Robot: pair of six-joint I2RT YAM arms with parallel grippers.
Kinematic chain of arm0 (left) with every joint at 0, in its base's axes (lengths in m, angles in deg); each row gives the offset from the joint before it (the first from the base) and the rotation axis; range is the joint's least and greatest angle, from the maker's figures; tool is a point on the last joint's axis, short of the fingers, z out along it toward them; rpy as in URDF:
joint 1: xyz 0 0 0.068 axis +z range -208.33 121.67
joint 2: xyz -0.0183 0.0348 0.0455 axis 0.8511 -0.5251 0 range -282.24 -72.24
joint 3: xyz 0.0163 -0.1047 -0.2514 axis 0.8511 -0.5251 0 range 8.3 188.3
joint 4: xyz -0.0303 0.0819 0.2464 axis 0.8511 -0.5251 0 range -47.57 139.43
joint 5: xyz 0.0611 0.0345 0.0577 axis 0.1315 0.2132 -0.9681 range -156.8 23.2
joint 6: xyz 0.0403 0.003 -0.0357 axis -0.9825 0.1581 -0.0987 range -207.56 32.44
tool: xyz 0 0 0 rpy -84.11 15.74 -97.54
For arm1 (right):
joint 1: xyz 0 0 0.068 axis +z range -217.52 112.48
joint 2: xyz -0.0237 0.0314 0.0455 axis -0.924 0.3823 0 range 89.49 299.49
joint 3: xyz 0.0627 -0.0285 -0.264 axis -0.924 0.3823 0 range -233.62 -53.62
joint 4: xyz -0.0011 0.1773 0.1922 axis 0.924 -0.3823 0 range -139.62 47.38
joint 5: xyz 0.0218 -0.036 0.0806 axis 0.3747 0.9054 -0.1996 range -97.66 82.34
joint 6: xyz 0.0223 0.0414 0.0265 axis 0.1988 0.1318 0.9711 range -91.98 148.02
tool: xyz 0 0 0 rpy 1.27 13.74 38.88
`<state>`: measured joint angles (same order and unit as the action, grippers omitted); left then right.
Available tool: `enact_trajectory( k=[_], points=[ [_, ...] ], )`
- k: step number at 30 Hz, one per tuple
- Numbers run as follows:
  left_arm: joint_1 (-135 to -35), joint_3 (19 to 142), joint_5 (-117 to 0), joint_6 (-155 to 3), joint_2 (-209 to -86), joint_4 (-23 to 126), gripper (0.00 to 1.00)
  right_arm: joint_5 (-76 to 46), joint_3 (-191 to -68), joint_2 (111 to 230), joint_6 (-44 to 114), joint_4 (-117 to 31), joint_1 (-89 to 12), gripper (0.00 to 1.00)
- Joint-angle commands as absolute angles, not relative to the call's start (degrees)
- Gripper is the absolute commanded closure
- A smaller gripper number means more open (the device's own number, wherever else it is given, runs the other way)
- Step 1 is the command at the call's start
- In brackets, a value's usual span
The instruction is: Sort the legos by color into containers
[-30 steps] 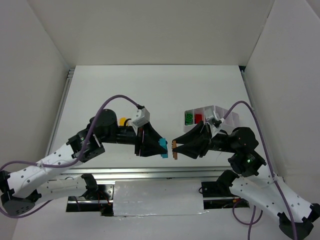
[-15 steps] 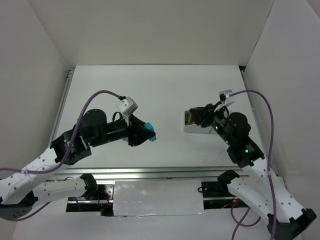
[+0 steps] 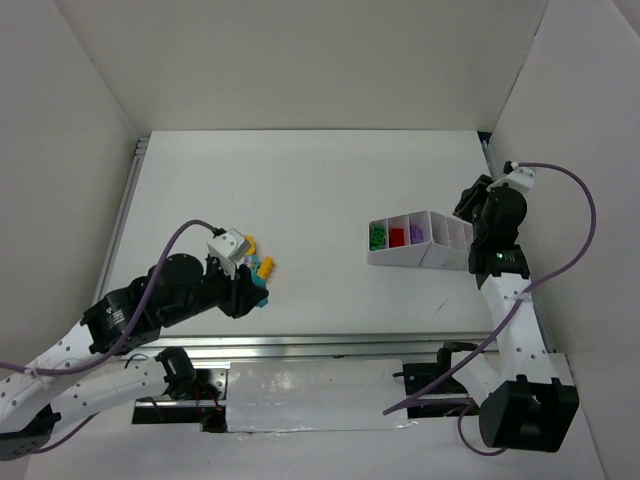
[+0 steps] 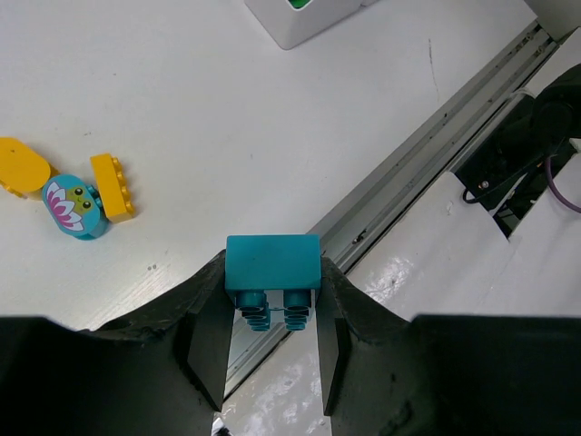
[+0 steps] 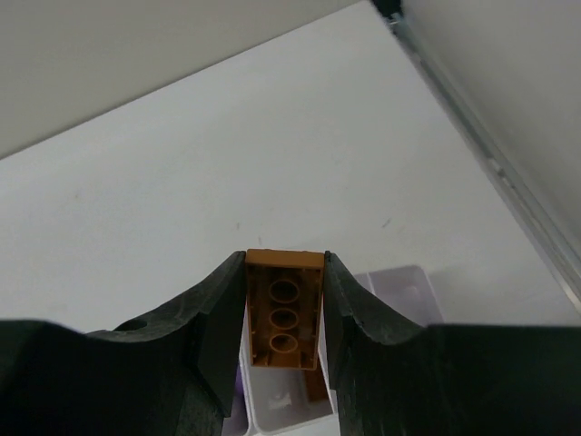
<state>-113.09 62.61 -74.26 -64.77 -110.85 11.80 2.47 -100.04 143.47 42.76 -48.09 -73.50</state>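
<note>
My left gripper (image 4: 272, 304) is shut on a teal brick (image 4: 272, 263), studs facing the camera, held well above the table's front left (image 3: 260, 296). Just beyond it lie loose legos: two yellow ones (image 4: 113, 186) (image 4: 23, 166) and a round teal piece with a flower print (image 4: 74, 206). The white containers tray (image 3: 440, 257) sits right of centre with green (image 3: 377, 236), red (image 3: 397, 236) and purple (image 3: 418, 232) bricks in its left compartments. My right gripper (image 5: 284, 318) is shut on an orange-brown brick (image 5: 284, 304), hovering above the tray's right compartments (image 5: 413, 286).
A metal rail (image 3: 330, 345) runs along the table's near edge, with a shiny plate (image 3: 315, 395) below it between the arm bases. White walls close in the left, back and right sides. The right arm (image 3: 505, 290) stands along the right wall.
Both arms have left the centre. The left one pulled back to the front left with the teal brick; the right one swung to the tray's right end with the orange-brown brick.
</note>
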Motion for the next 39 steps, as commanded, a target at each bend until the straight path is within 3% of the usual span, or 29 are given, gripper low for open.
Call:
enact_trajectory(
  k=[1,19,23,26,39],
  points=[
    [-112.99,62.53,-73.05,-65.41,-109.07,13.39,1.0,-13.15,-98.89,145.99,38.31,-40.71,-74.81,1.0],
    [-115.54,61.04,-70.84,-66.11,-103.97,14.45,1.0,-14.96,-96.51,153.48,36.1,-41.3,-76.75,1.0],
    [-115.72,61.04,-70.67,-66.29,-103.79,14.45,1.0,-12.76,-95.02,153.31,37.33,-40.86,-76.84,0.93],
    [-115.72,61.13,-70.76,-66.29,-104.06,14.45,1.0,-12.85,-94.05,151.9,37.95,-40.16,-76.75,0.73],
    [-115.72,61.48,-70.84,-66.29,-104.06,14.53,1.0,-13.99,-94.23,150.23,38.74,-41.04,-76.75,0.47]
  ],
)
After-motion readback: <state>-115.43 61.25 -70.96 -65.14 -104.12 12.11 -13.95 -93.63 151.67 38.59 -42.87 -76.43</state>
